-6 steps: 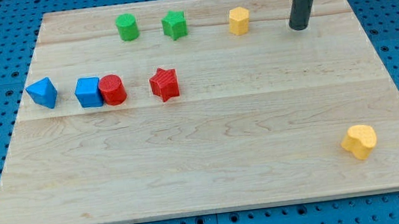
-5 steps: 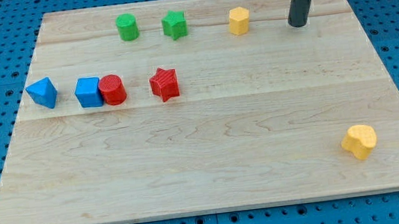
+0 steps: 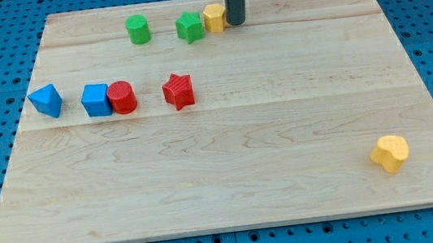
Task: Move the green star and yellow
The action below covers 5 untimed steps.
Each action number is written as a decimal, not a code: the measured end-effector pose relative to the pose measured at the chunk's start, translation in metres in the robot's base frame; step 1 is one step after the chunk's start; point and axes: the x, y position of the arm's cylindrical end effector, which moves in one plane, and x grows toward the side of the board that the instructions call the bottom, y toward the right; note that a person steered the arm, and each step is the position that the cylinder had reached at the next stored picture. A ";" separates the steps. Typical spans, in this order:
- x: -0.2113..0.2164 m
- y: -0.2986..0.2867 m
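The green star [image 3: 189, 28] lies near the top edge of the wooden board [image 3: 286, 154]. A small yellow block [image 3: 214, 18] sits right against the star's right side, touching it. My tip [image 3: 235, 23] stands against the right side of that yellow block. A second yellow block, heart-like in shape [image 3: 389, 153], lies far off at the board's lower right.
A green cylinder [image 3: 138, 29] stands left of the star. At the left are a blue triangular block [image 3: 46, 101], a blue cube [image 3: 95, 100] touching a red cylinder [image 3: 122, 97], and a red star [image 3: 179, 91]. Blue pegboard surrounds the board.
My tip has swept left along the top of the board. It pushed the small yellow block left until it met the green star. The other blocks have not moved.
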 end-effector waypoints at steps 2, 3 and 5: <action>-0.011 -0.062; 0.015 -0.140; 0.051 -0.214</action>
